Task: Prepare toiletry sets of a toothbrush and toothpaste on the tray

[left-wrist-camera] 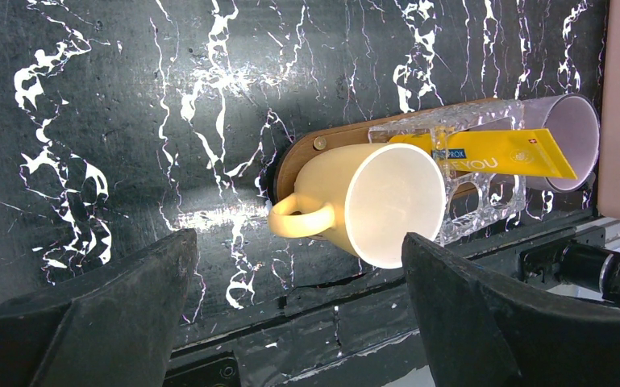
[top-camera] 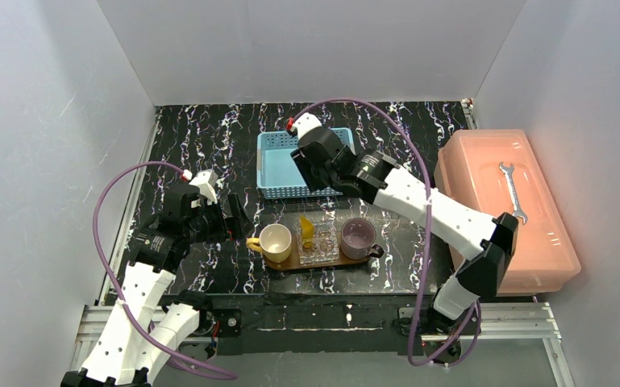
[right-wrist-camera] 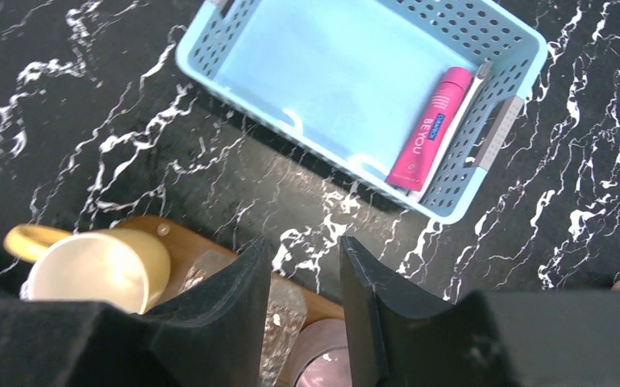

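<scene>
The dark-brown tray (top-camera: 290, 263) holds a cream cup (top-camera: 276, 242), a clear plastic holder (top-camera: 322, 246) and a mauve cup (top-camera: 358, 236). The yellow-orange toothpaste (left-wrist-camera: 492, 153) rests in the clear holder. The magenta-pink toothpaste (right-wrist-camera: 430, 129) and one pale toothbrush (right-wrist-camera: 458, 117) lie together in the light-blue basket (right-wrist-camera: 330, 72). The second toothbrush is out of view. My right gripper (right-wrist-camera: 305, 250) is open and empty, above the table between basket and tray. My left gripper (left-wrist-camera: 297, 238) is wide open and empty, left of the cream cup's handle (left-wrist-camera: 298, 219).
A salmon-pink box (top-camera: 484, 234) with a wrench (top-camera: 513, 189) on its lid stands at the right. White walls enclose the black marbled table (top-camera: 201, 153). The table's front edge lies just below the tray.
</scene>
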Robot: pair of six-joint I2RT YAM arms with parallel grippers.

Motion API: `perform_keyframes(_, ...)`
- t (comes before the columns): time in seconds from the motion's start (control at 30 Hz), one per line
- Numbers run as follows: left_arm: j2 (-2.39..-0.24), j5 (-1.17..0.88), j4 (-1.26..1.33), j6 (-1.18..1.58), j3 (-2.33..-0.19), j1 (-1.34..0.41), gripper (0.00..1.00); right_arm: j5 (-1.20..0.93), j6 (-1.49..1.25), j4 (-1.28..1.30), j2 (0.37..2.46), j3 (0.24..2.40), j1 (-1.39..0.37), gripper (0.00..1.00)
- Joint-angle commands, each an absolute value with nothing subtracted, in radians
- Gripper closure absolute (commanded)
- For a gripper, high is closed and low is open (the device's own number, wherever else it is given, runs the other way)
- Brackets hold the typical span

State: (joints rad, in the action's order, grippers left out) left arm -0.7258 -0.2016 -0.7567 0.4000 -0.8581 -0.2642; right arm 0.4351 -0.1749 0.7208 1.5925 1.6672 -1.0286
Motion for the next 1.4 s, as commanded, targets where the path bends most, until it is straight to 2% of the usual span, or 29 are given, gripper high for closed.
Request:
perform_keyframes(0.0, -0.729, -0.204, -0.758, 0.384, -0.849, -0.264, 0.02, 0.412, -0.140, 0.730, 1.666, 1.734, -0.955, 0.55)
perform_keyframes(0.13, -0.731, -0.207, -0.758, 0.385, -0.848, -0.264, 0.02, 0.388, -0.134, 0.726, 1.737, 1.763, -0.889, 0.50)
perform_keyframes(0.4, -0.731, -0.203, -0.758, 0.385, -0.847, -0.264, 0.02, 0.366, -0.132, 0.705, 1.883, 1.806, -0.788, 0.48)
perform_keyframes(0.87, -0.738, -0.213, -0.758, 0.387, -0.844, -0.264, 0.02, 0.396, -0.121, 0.705, 2.098, 1.923, -0.703, 0.35)
perform_keyframes(1.37, -0.745, -0.211, -0.758, 0.387, -0.844, -0.263, 0.02, 0.345, -0.130, 0.717, 2.248, 2.042, -0.634, 0.34)
